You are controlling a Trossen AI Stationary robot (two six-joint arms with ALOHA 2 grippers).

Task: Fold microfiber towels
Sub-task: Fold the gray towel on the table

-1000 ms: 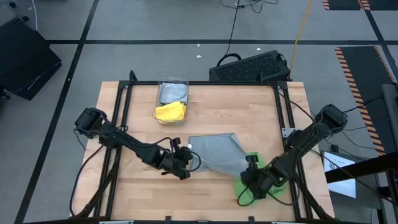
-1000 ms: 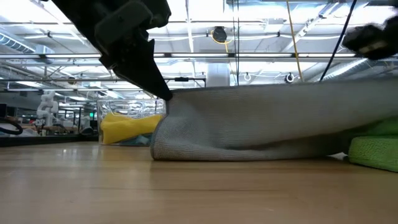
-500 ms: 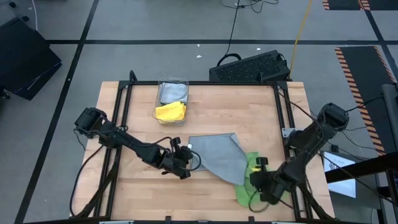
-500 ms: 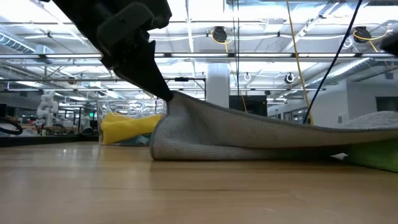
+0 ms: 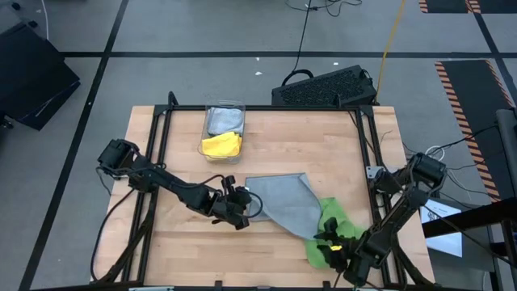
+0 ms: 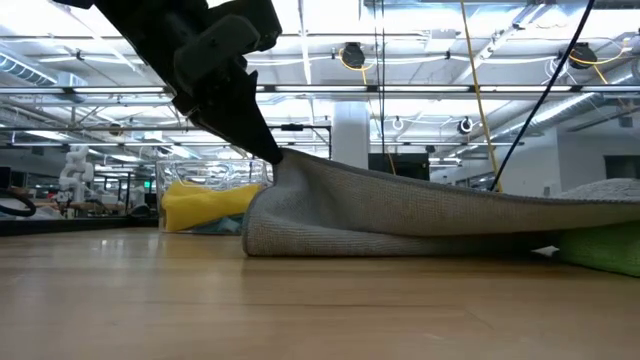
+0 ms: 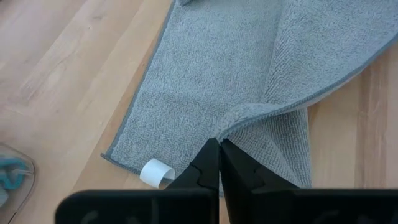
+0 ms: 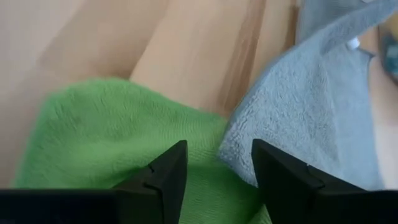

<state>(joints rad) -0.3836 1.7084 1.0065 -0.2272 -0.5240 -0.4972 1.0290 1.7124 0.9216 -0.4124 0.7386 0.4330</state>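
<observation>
A grey microfiber towel (image 5: 279, 202) lies in the middle of the table. Its right corner rests on a bright green towel (image 5: 333, 217) near the right front. My left gripper (image 5: 245, 212) is shut on the grey towel's left side, which it holds raised off the wood (image 6: 285, 162). A white tag (image 7: 155, 172) sticks out beside it. My right gripper (image 8: 217, 163) stands open over the green towel (image 8: 124, 137), just beside the grey towel's corner (image 8: 249, 146), with nothing between its fingers. A yellow towel (image 5: 220, 145) and a grey one lie in the clear bin (image 5: 224, 109). My left gripper pinches a raised ridge of the grey towel's hemmed edge (image 7: 231, 118) between its two fingers, near the tag corner. The fingers slant down from the table's left. That edge is lifted; the towel slopes away, the rest lying slack on the table and on the green towel (image 6: 600, 248).
The clear bin stands at the table's far left of centre. A black frame rail (image 5: 367, 145) runs along the table's sides. Bare wood lies in front of the grey towel and at the far right. A dark case (image 5: 323, 87) sits beyond the far edge.
My right gripper has opened and let go of the grey towel's right corner, then moved down and toward the table's near right corner, turning as it went. The towel's right half, held up level before, has dropped onto the green towel. Its left edge stays raised.
</observation>
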